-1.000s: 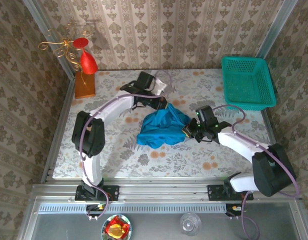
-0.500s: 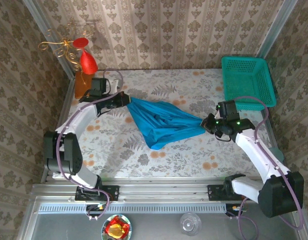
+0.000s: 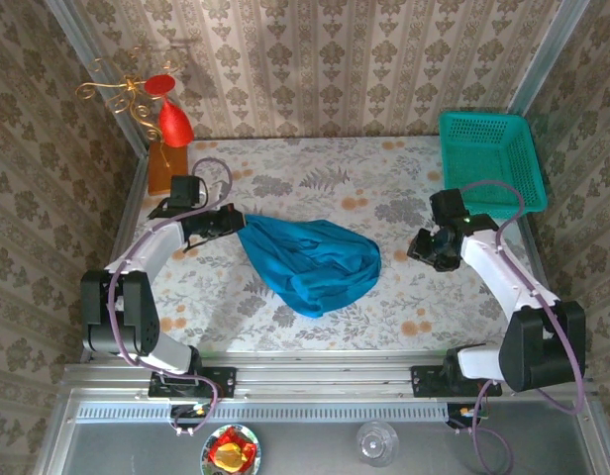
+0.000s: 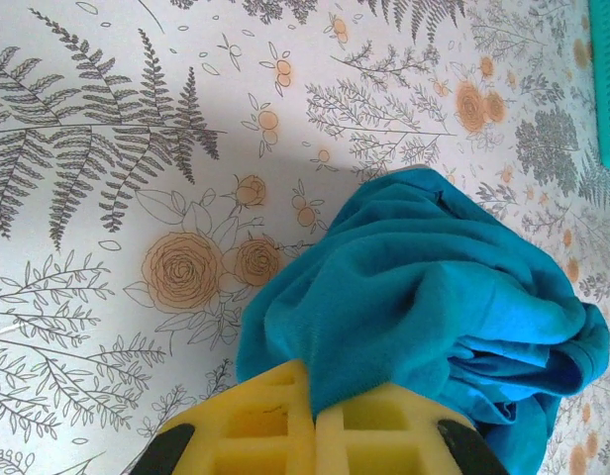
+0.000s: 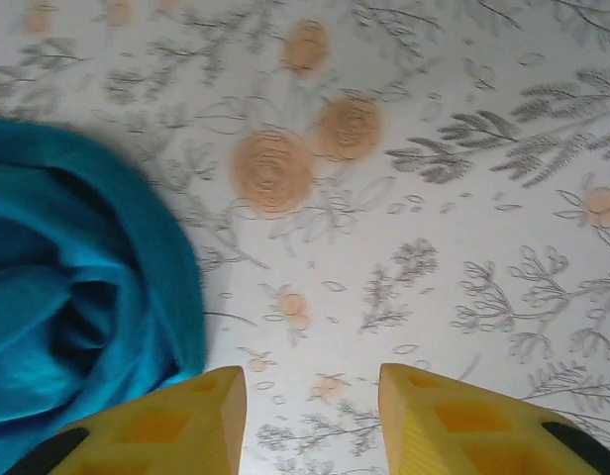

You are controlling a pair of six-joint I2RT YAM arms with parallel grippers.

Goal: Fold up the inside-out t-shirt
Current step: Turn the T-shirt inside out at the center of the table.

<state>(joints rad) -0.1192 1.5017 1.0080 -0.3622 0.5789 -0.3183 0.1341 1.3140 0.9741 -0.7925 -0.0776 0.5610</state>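
The teal-blue t-shirt (image 3: 310, 259) lies bunched in a loose heap on the middle of the floral table. My left gripper (image 3: 232, 223) holds its left end, the yellow fingers (image 4: 255, 421) pinched shut on a fold of the t-shirt (image 4: 424, 297). My right gripper (image 3: 420, 247) hangs to the right of the heap, apart from it. In the right wrist view its yellow fingers (image 5: 176, 416) stand wide open over bare tablecloth, with the t-shirt's edge (image 5: 87, 287) off to the left and nothing between them.
A rigid green mesh basket (image 3: 488, 163) sits at the back right corner. A wooden block with a red and gold ornament (image 3: 166, 134) stands at the back left. Metal frame rails edge the table.
My right gripper has let go of the t-shirt and drawn back slightly. The stretched cloth has slumped into a heap. My left gripper, still holding, moved a little left and toward the front.
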